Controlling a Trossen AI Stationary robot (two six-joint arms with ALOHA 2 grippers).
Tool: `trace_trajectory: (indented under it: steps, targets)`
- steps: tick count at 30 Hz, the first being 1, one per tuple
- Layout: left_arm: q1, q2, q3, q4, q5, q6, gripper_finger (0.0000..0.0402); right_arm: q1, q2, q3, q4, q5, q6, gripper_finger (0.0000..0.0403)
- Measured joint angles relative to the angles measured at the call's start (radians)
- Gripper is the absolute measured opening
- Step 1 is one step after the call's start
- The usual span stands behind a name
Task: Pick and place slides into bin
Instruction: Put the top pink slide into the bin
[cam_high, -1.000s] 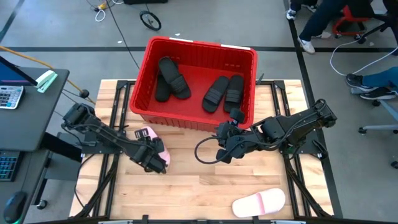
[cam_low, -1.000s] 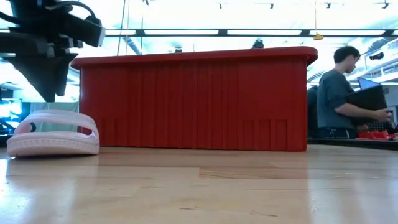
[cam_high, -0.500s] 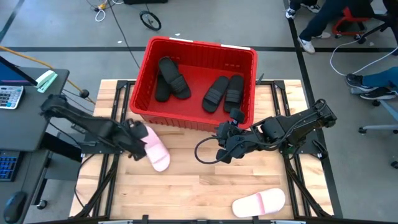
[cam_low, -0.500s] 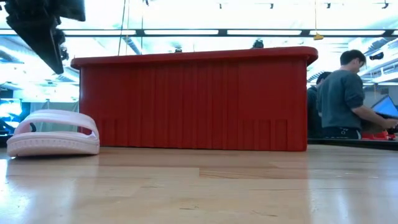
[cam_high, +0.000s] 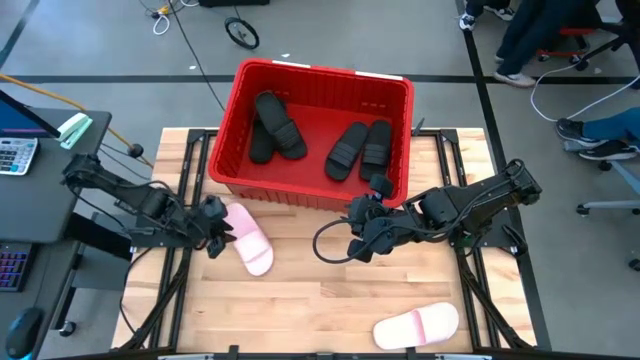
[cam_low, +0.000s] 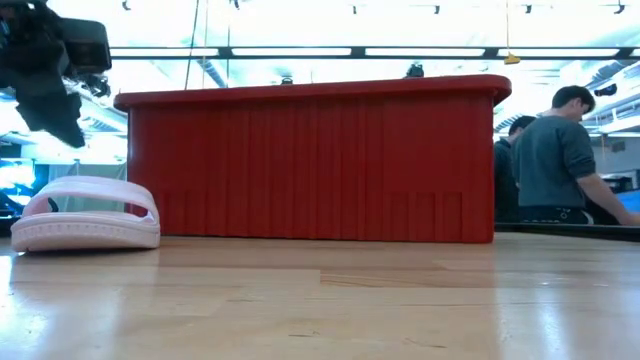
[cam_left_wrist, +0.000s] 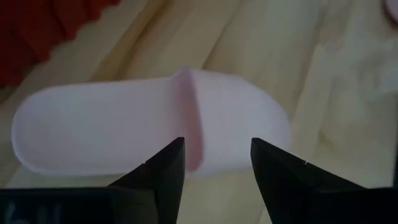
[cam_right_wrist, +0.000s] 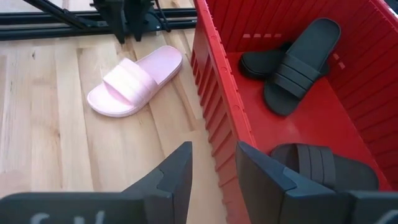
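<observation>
Four black slides (cam_high: 320, 138) lie inside the red bin (cam_high: 398, 130) at the far side of the table (cam_high: 330, 300): two overlapping toward its left wall, two side by side toward its right. In the right wrist view one of them is partly hidden by a gripper finger. One pink slide (cam_high: 246, 236) lies flat on the table just in front of the bin's near-left corner. The second pink slide (cam_high: 417, 326) sits near the front edge, well apart from the bin.

In the low view the bin wall hides everything inside.

Left gripper (cam_high: 214, 226) hovers just beside the first pink slide, fingers parted and holding nothing; the left wrist view shows the slide past the gap between the fingers (cam_left_wrist: 163, 173). Right gripper (cam_high: 358, 240) hangs near the bin's near-right corner, fingers (cam_right_wrist: 177, 175) apart, empty.

A person (cam_low: 553, 155) stands beyond the table, partly cut off.
</observation>
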Motion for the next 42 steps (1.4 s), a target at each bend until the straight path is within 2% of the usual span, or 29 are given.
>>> trace_trajectory:
  steps: [7,12,15,30,42]
  targets:
    - [0.000,0.028,-0.089,0.029,0.000,-0.116,0.0190,0.000,0.000,0.000,0.000,0.000,0.000,0.0128]
    - [0.000,0.028,-0.141,0.125,0.004,-0.141,0.0192,0.000,0.000,0.000,0.003,0.000,0.000,0.0128]
    - [0.000,0.028,-0.147,0.171,0.013,-0.136,0.0194,0.000,0.000,0.000,0.004,0.000,0.000,0.0128]
    - [0.000,0.041,-0.147,0.206,0.015,-0.167,0.0193,0.000,0.000,0.000,0.008,0.000,0.000,0.0128]
    - [0.000,0.218,-0.147,0.298,0.015,-0.168,0.0192,0.000,0.000,0.000,0.007,0.000,0.000,0.0128]
